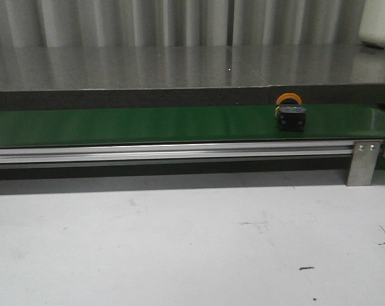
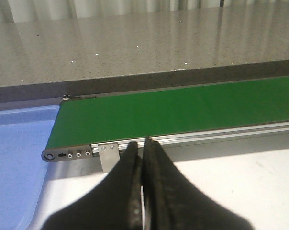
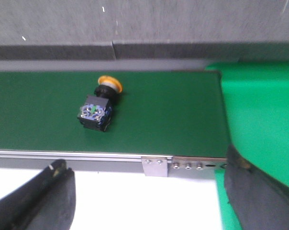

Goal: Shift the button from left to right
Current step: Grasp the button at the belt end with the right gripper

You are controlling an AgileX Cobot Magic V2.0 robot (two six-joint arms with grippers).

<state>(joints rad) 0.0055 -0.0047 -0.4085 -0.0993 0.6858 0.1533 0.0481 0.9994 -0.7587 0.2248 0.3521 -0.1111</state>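
On the green belt (image 1: 148, 125), at three o'clock, the button (image 1: 290, 113) lies on its side. The left gripper (image 2: 143, 191) is clenched on nothing; the right gripper (image 3: 149, 191) gapes wide.

left hand (image 2: 143, 191) — matte black, two broad tapering fingers (image 2: 111, 201) | right hand (image 3: 149, 191) — black, rounded fingers (image 3: 39, 196), scuffed pale fleck

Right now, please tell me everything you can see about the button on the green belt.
The button is small, with a round orange-yellow cap, a short black neck and a black boxy body whose end face shows blue and green parts. It looks like plastic. It lies on its side on the green belt, near the belt's right end, with the cap turned toward the grey counter behind. Only the belt touches it. The right end effector is open in front of the belt, apart from it.
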